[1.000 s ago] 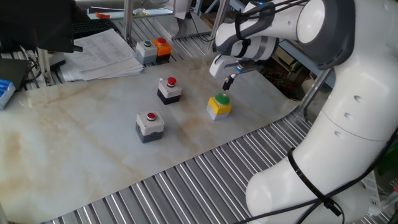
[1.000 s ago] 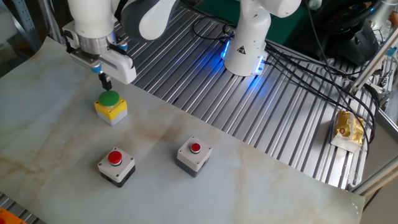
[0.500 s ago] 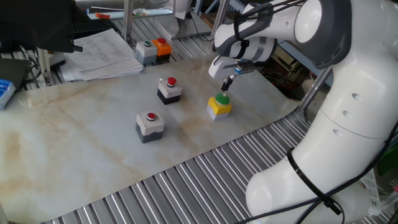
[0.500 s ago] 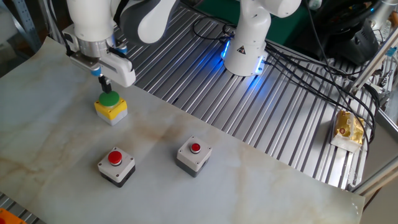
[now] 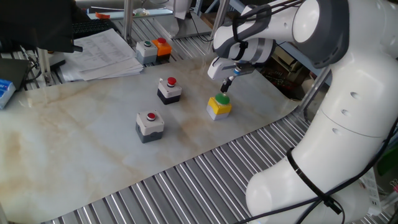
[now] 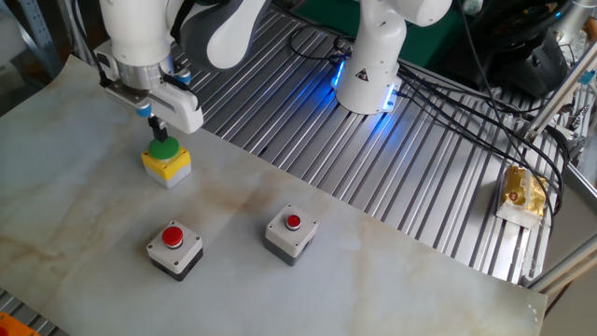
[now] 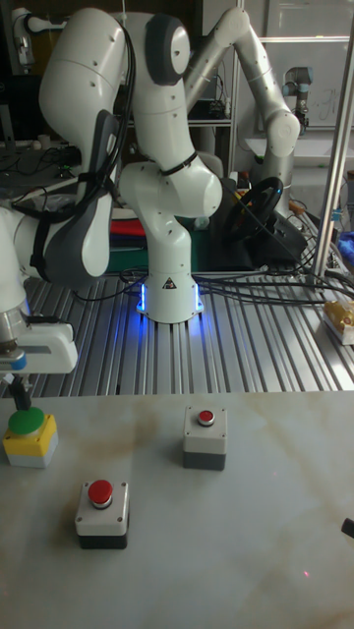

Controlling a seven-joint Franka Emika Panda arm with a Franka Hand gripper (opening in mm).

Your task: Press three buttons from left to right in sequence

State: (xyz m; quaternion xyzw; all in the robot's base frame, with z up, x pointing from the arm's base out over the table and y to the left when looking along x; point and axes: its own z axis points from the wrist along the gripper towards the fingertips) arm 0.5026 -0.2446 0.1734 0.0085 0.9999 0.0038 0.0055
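Note:
Three buttons sit on the marble tabletop. Two are light-grey boxes with red buttons, one (image 5: pixel 150 124) nearer the front (image 6: pixel 174 248) (image 7: pixel 102 512), the other (image 5: pixel 169 90) behind it (image 6: pixel 291 233) (image 7: pixel 206 437). The third is a yellow box with a green dome (image 5: pixel 219 104) (image 6: pixel 166 159) (image 7: pixel 29 433). My gripper (image 5: pixel 226 88) (image 6: pixel 158 132) (image 7: pixel 20 397) points straight down over the dome. Its fingers are shut into one dark tip, which touches the top of the green dome.
A grey box with a small green button (image 5: pixel 146 51) and an orange box (image 5: pixel 163 46) stand at the back, beside a stack of papers (image 5: pixel 99 53). Ribbed metal slats (image 5: pixel 205 180) border the marble sheet. The robot base (image 6: pixel 371 65) rises behind the table.
The gripper has come down a little over the yellow box, from just above the green dome to resting on it. The boxes have not moved.

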